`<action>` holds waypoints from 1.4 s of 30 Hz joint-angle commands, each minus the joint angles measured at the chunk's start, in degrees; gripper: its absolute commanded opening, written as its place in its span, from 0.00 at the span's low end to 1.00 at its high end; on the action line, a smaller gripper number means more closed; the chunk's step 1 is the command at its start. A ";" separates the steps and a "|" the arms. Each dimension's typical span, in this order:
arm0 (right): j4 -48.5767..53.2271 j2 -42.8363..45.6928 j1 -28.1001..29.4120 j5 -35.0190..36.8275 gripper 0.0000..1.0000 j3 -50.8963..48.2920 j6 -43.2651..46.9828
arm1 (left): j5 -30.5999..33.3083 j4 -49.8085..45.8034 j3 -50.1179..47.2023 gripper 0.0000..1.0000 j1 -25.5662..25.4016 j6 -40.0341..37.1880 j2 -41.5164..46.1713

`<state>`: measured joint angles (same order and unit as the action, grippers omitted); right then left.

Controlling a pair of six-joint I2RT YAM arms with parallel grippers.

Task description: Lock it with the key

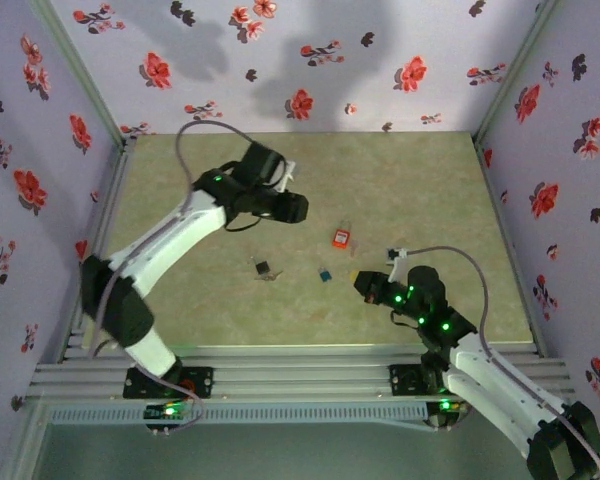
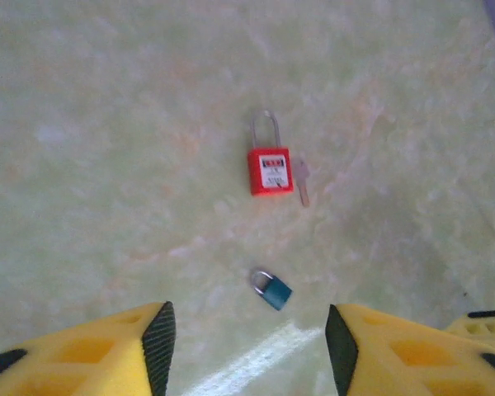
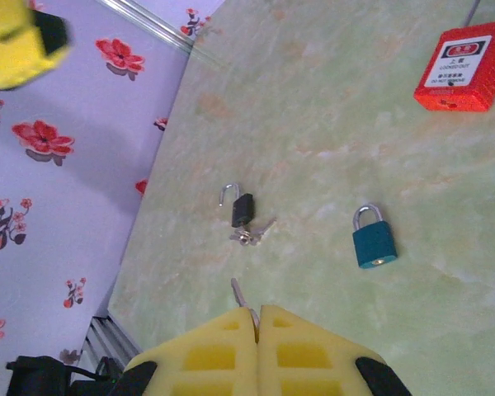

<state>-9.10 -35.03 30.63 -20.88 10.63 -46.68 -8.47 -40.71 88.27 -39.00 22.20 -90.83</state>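
A red padlock (image 1: 340, 238) (image 2: 270, 169) (image 3: 464, 68) lies mid-table with a loose silver key (image 2: 302, 180) beside it. A small teal padlock (image 1: 324, 273) (image 2: 271, 289) (image 3: 374, 238) lies closer to the arms, its shackle closed. A black padlock (image 1: 262, 267) (image 3: 242, 208) with an open shackle lies to the left with keys (image 3: 252, 233) at its base. My right gripper (image 1: 364, 284) (image 3: 256, 312) is shut on a silver key (image 3: 240, 294) whose blade sticks out past the fingertips, above the table. My left gripper (image 1: 298, 208) (image 2: 249, 338) hangs open high above the table, holding nothing.
Floral-papered walls (image 1: 310, 60) enclose the green table (image 1: 420, 190) on three sides. Metal rails (image 1: 280, 375) run along the near edge by the arm bases. The left arm's yellow finger (image 3: 21, 41) shows at the upper left of the right wrist view.
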 commanded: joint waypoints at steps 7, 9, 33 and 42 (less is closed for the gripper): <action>-1.05 -3.37 1.88 4.13 0.00 0.77 4.99 | 13.18 18.46 -18.56 1.00 4.37 -1.71 19.12; -0.51 -4.13 2.85 5.53 0.00 1.01 6.11 | 16.70 20.62 -21.73 1.00 4.94 -3.25 21.80; 4.11 -20.27 7.42 19.59 0.00 5.98 10.90 | 33.94 39.59 -43.88 1.00 7.84 -14.02 34.79; 11.03 -22.17 7.42 23.59 0.00 10.61 11.38 | 32.34 41.50 -45.36 1.00 7.88 -14.88 35.72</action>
<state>-1.34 -56.62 37.56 -0.08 18.76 -36.42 23.81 -1.96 43.22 -31.57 8.78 -56.80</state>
